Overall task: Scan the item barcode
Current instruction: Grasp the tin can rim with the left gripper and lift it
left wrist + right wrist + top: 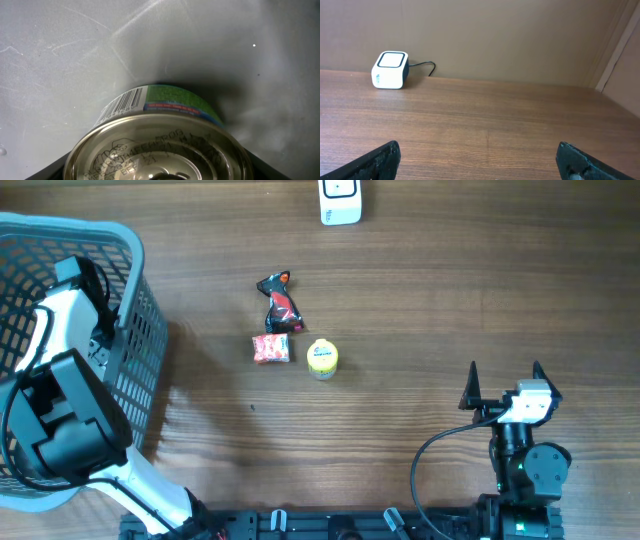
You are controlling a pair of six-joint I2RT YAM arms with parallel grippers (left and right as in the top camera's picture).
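Note:
In the left wrist view a metal can [165, 145] with a green label and a barcode [122, 104] lies on the grey floor of the basket [75, 50]. My left gripper [160, 172] has a dark finger on each side of the can. Whether the fingers press on it does not show. From overhead the left arm [60, 380] reaches down into the grey basket [140, 330] and hides its gripper and the can. The white scanner box [340, 200] [390, 70] stands at the table's far edge. My right gripper [503, 375] [480, 160] is open and empty over the near right of the table.
A black and red packet [280, 302], a red and pink packet [270, 348] and a small yellow cup [322, 358] lie together mid-table. The basket takes up the left side. A cable runs from the scanner along the back wall.

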